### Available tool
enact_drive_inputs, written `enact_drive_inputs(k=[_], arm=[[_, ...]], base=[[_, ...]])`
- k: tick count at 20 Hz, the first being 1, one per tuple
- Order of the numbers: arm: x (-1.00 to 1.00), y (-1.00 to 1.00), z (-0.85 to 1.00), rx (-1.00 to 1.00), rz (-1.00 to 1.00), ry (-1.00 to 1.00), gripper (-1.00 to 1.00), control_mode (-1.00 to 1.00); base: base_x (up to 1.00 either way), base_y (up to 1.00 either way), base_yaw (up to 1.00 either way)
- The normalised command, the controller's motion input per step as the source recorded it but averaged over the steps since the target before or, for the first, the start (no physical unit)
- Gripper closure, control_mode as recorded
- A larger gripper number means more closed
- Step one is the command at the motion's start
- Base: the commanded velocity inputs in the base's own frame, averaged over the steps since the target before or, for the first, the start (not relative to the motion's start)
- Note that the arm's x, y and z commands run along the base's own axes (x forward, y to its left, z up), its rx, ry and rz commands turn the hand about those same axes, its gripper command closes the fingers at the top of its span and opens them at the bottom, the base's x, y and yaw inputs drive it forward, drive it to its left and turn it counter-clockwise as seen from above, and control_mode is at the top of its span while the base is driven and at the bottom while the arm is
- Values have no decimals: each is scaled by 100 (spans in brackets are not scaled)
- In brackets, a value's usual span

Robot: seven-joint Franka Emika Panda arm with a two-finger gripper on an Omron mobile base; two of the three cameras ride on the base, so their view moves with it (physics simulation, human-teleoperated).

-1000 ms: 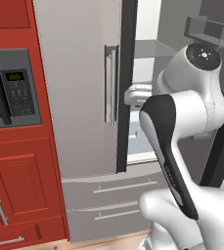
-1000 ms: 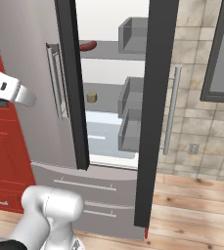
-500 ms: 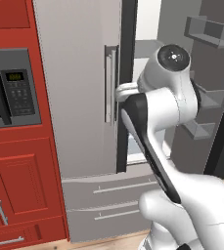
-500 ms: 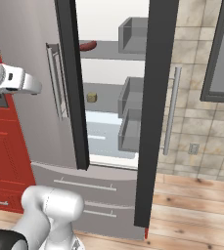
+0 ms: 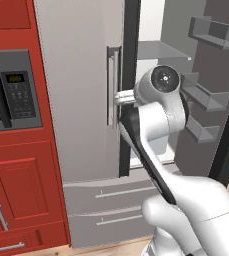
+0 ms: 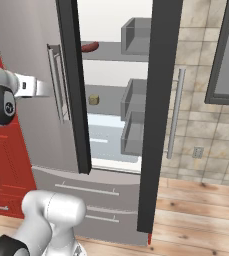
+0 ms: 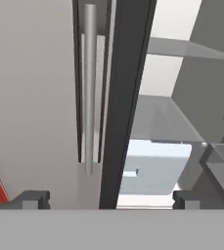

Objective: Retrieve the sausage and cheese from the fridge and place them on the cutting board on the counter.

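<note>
Fridge: tall grey stainless fridge (image 6: 31, 75); right door swung open, left door closed.
Sausage: small curved reddish-brown link (image 6: 89, 47) on the upper shelf; likely light, firm, slightly slick; best pinched across its middle.
Cheese: small pale tan puck (image 6: 93, 99) one shelf lower; likely light, rigid; grasp across its width.
Gripper: two-finger gripper (image 7: 106, 197), jaws spread wide, empty, facing the closed door's edge.

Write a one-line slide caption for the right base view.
Fridge with right door open, sausage on the top shelf, cheese on the shelf below.
</note>
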Motion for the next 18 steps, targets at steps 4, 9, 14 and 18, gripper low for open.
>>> enact_drive_inputs(k=[4,9,14,18], arm=[[87,1,0,13,4,0,-100,-100],[91,19,-4,6,2,0,-100,-100],[77,33,-32,0,1,0,-100,-100],[70,21,-26,1,0,0,-100,-100]], base=[[0,0,0],[0,0,0],[0,0,0],[0,0,0]])
